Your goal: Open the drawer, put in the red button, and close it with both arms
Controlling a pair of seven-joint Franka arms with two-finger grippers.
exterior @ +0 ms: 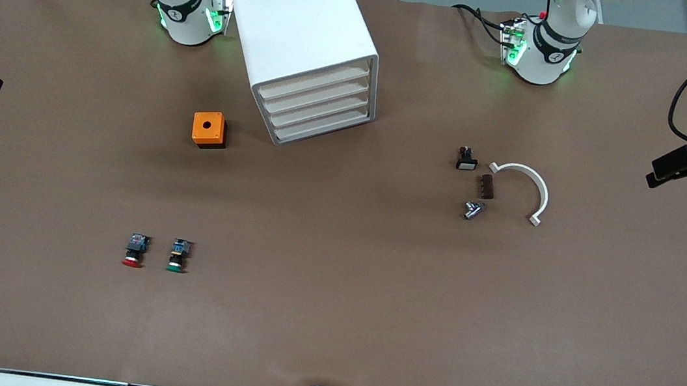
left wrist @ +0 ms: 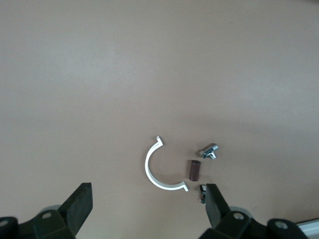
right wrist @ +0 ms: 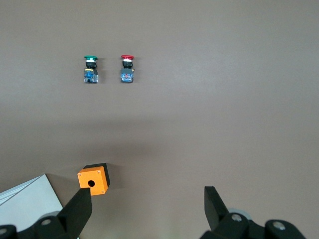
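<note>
Nearest the front edge of the brown table [exterior: 327, 322], toward the right arm's end, the red button [exterior: 134, 250] lies on its side, red cap pointing at the front edge, with the green button [exterior: 178, 255] just beside it in the same pose, the two apart. Farther in, toward the left arm's end, a small metal fitting [exterior: 472, 209], a dark brown block [exterior: 486, 186], a black-and-white switch part [exterior: 466, 159] and a curved white clamp [exterior: 526, 189] sit in a loose cluster, none clearly touching. An orange box [exterior: 209, 129] with a round hole on top rests near the cabinet's front corner. The white cabinet [exterior: 300, 37] stands angled by the back edge between the two arm bases, all four trays pushed in; the drawer [exterior: 323, 130], lowest of them, is closed.

Both arms are raised, the left one moving. The right gripper [right wrist: 148, 211] hangs over the open tabletop near the orange box, jaws wide and holding nothing. The left gripper [left wrist: 148, 206] hangs over the bare table beside the clamp cluster, jaws likewise wide and unloaded.
</note>
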